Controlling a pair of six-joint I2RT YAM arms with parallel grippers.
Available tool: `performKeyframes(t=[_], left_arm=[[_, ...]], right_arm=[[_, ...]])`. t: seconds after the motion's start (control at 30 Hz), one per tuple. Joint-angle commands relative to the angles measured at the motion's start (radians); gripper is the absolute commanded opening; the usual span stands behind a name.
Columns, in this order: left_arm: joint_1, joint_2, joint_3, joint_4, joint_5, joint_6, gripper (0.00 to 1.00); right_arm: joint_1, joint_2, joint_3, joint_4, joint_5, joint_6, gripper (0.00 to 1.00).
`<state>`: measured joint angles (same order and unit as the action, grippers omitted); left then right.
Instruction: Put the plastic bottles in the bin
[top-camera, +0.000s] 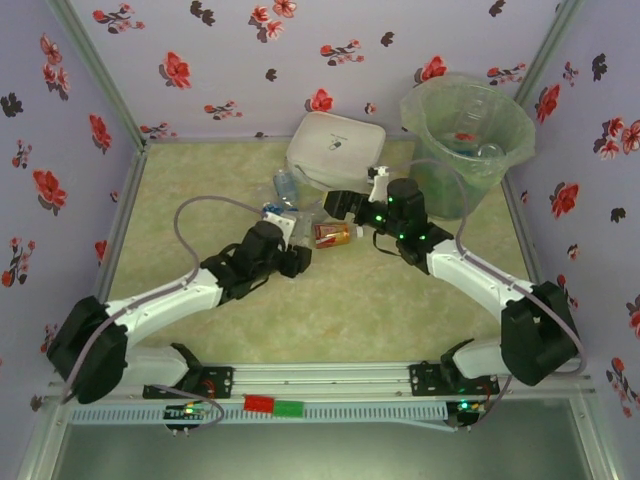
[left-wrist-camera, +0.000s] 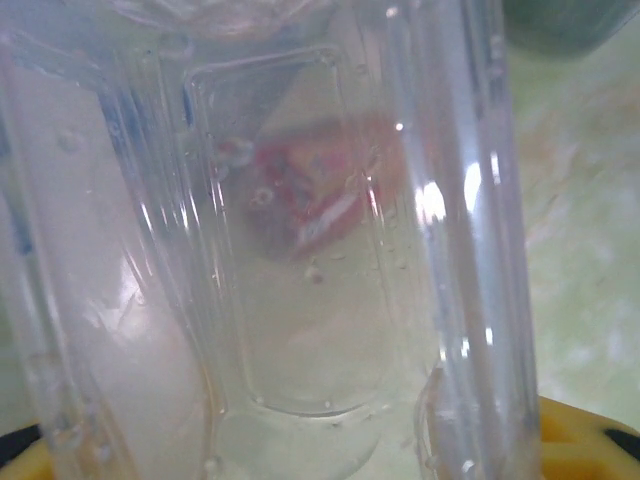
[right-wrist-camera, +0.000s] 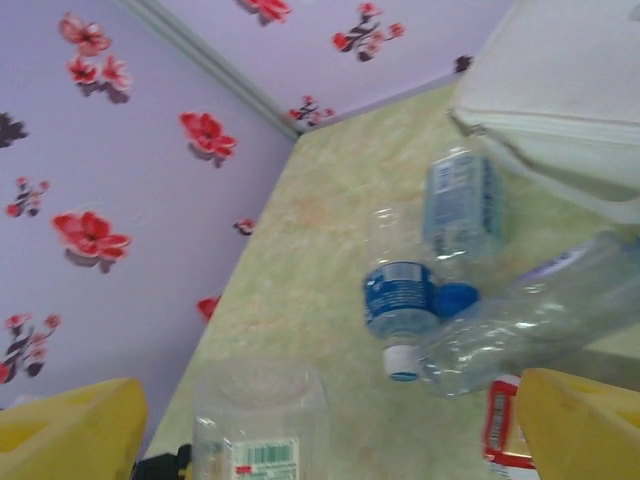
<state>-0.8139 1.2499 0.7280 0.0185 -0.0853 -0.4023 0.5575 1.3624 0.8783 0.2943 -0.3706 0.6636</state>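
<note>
the tall translucent grey-green bin (top-camera: 465, 130) stands in the far right corner, well apart from the left gripper (top-camera: 290, 226), whose fingers clamp a clear plastic bottle (left-wrist-camera: 300, 260) mid-table. the right gripper (top-camera: 345, 205), fingers apart, sits between them, nearer the left gripper, the small amber bottle (top-camera: 333, 234) lying crosswise just beside it.

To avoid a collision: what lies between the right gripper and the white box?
Clear bottles with blue labels lie there on the table, as the right wrist view shows.
</note>
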Motion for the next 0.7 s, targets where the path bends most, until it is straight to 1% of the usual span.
performKeyframes(t=[0.0,0.07,0.17,0.33,0.5,0.6,0.67], left_arm=[[0.011,-0.036,-0.024,0.231,0.017,0.051,0.45],[0.016,-0.041,-0.023,0.295,0.049,0.063,0.45],[0.021,-0.034,-0.011,0.349,0.102,0.077,0.45],[0.027,-0.011,0.001,0.390,0.189,0.063,0.45],[0.030,-0.016,-0.015,0.421,0.236,0.028,0.45],[0.030,-0.017,-0.018,0.423,0.258,0.023,0.45],[0.030,-0.018,-0.018,0.422,0.265,0.022,0.46]], right_arm=[[0.036,0.008,0.063,0.061,-0.086,0.009,0.95],[0.051,0.010,0.082,0.038,-0.088,-0.006,0.94],[0.064,0.018,0.096,0.040,-0.101,-0.010,0.92],[0.081,0.037,0.103,0.048,-0.124,-0.013,0.89],[0.083,0.049,0.101,0.052,-0.129,-0.014,0.86],[0.084,0.058,0.102,0.060,-0.130,-0.014,0.80],[0.084,0.062,0.103,0.064,-0.129,-0.016,0.71]])
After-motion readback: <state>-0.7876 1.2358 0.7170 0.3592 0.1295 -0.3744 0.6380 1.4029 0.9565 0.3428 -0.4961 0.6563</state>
